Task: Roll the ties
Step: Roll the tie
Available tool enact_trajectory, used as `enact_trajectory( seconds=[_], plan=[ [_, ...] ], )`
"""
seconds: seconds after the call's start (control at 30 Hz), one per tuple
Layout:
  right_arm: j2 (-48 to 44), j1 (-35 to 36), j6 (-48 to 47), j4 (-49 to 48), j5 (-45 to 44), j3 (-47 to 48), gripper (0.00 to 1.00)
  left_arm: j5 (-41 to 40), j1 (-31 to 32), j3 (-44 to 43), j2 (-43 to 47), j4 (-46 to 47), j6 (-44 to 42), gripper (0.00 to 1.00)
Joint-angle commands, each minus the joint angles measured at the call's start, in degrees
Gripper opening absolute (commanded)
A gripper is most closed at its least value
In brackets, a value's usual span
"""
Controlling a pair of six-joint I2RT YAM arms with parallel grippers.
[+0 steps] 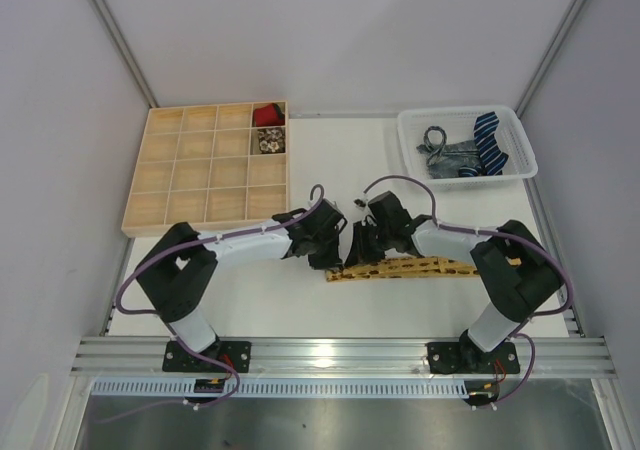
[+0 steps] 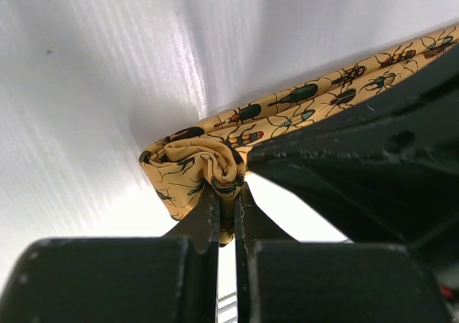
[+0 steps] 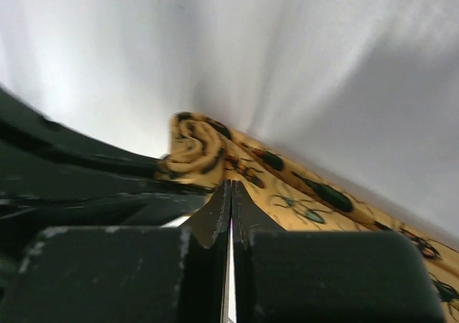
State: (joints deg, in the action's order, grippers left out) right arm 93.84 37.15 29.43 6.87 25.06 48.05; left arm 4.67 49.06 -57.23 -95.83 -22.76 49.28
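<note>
One mustard-yellow bug-spotted cloth tie (image 1: 405,268) on the table (image 1: 330,170), long-ways left to right, rolled end in the middle pinched by the left fingers (image 2: 226,194). Right fingers (image 3: 230,194) shut tight just beside the roll, tail off toward the right arm. Two ties (image 1: 488,135) in the white basket (image 1: 410,130), two rolled ones (image 1: 266,116) in the wooden tray (image 1: 160,170).

Left gripper (image 2: 228,190) and right gripper (image 3: 230,186), both closed, face each other closely.

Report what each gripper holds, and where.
Left gripper: yellow tie, pinched at its rolled end. Right gripper: jaws shut against the tie beside the roll; a hold cannot be told.
</note>
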Motion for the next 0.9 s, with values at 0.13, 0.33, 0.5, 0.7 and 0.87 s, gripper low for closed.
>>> enact_trajectory(
  seconds=[0.13,0.33,0.5,0.7,0.87],
  plan=[
    [1.5,-1.6,-0.6,-1.9,-1.8,-4.5,0.00,-0.6,1.9,-2.9,-3.0,-0.2,-0.7,0.00],
    [3.8,-1.6,0.3,-5.4,-1.3,-6.6,0.00,-0.5,2.5,-4.9,-4.6,-0.6,-0.6,0.00],
    [4.7,-1.6,0.5,-6.1,-0.4,-6.8,0.00,-0.6,3.1,-6.3,-5.9,-1.5,-0.8,0.00],
    [3.9,-1.7,-0.2,-4.9,-0.7,-6.3,0.00,-0.7,3.1,-6.2,-7.3,-1.4,-0.6,0.01],
    [3.8,-1.9,-0.2,-4.6,-0.3,-5.5,0.00,-0.5,3.6,-5.9,-9.0,-1.1,-0.5,0.00]
  ],
)
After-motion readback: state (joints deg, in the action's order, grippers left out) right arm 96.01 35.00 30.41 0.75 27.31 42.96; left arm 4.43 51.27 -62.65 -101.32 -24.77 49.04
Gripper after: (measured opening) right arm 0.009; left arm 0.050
